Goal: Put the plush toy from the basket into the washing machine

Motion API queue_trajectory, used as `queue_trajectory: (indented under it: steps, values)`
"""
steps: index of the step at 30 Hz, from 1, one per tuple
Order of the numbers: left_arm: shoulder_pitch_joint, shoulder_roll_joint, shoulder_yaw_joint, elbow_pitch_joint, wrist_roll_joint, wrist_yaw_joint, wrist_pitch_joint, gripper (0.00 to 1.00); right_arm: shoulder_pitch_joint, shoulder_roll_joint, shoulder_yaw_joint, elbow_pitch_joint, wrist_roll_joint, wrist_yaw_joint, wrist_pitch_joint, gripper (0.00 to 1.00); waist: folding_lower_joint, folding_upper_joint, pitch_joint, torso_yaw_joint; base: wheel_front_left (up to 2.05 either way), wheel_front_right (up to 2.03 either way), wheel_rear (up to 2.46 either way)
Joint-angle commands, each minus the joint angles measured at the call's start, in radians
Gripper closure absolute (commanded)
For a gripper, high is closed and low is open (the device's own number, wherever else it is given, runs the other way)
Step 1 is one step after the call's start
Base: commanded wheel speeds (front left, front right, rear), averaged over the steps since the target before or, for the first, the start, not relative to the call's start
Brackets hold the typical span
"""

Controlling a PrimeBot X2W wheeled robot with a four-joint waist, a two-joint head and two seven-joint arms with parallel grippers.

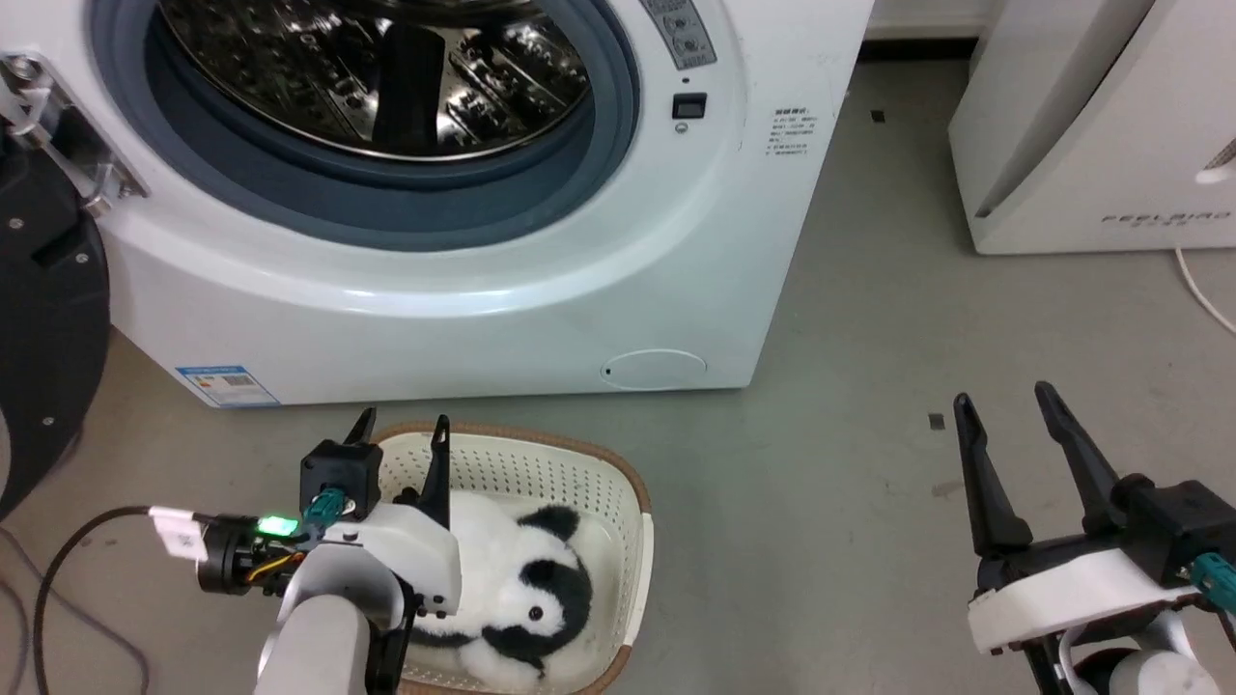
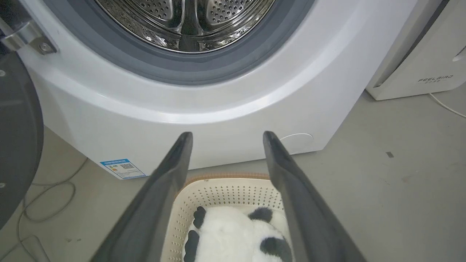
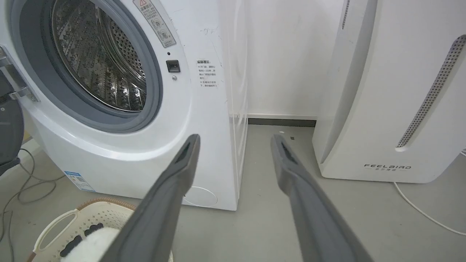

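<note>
Left hand (image 1: 404,420) is poised over the left side of the basket (image 1: 618,473), its fingers spread apart and nothing between them; in the left wrist view the plush toy (image 2: 233,236) lies below and between the two fingers, not gripped. The plush toy lies inside the basket on its bottom, white body with black ears and limbs, taking up most of the interior. Right hand (image 1: 1002,394) hangs over the bare floor (image 1: 850,483) well to the right of the basket, fingers likewise apart and empty. The basket stands on the floor just in front of the washing machine (image 1: 463,319). The machine's black-rimmed door (image 1: 48,290) is swung open to the left, exposing the grey door seal (image 1: 386,208) and the steel drum (image 1: 290,87). A white appliance (image 1: 1091,125) marked FEELBIRD stands farther right, apart from the washer.
</note>
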Motion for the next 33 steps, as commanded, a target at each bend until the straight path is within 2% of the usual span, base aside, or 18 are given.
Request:
queue_trajectory:
  steps: [1,10,33]
  values:
    - [-0.028,0.007,-0.003,0.026,-0.006,-0.005,-0.011,0.00,-0.019,0.000,-0.003,-0.008,0.015,0.000,-0.011,0.00,-0.0001,0.0000,0.016,-0.006,0.00,0.00,0.00]
    - [-0.117,0.025,-0.026,0.174,-0.008,-0.021,-0.003,0.00,-0.054,0.000,-0.004,-0.021,0.042,0.000,-0.030,0.00,-0.0001,0.0000,0.098,-0.028,0.00,0.00,0.00]
    - [-0.326,0.114,-0.118,0.425,0.018,-0.028,0.156,0.00,-0.155,0.000,-0.002,-0.067,0.102,-0.001,-0.078,0.00,-0.0001,0.0000,0.386,-0.080,0.00,0.00,0.00]
